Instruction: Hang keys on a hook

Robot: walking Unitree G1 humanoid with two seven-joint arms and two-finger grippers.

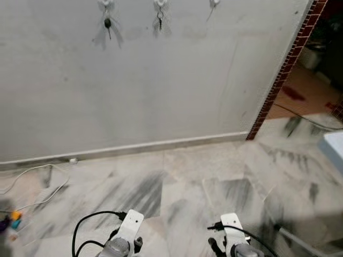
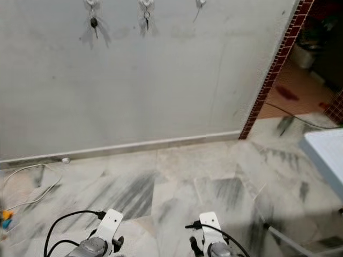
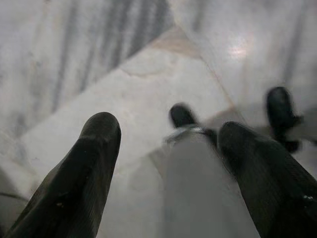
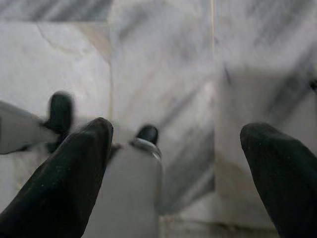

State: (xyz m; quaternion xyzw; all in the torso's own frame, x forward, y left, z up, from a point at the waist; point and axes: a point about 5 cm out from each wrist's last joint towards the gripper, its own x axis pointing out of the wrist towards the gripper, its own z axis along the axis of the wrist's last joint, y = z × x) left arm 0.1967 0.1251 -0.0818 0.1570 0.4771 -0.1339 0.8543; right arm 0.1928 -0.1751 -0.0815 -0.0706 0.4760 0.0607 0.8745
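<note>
Black keys [image 1: 108, 25] hang vertically from a wall hook [image 1: 105, 5].

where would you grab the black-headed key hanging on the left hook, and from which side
Probably by its black head, coming straight at the wall from the front. The key hangs flat against the wall below the left hook, so fingers would close across the head's two sides. It is small and blurred, so detail is uncertain.

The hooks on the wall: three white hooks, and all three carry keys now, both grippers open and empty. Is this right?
Not quite. In the left eye view, only two hooks carry keys: the left hook and the middle hook. The right hook looks bare. Both grippers, left gripper and right gripper, are open and empty.
</note>
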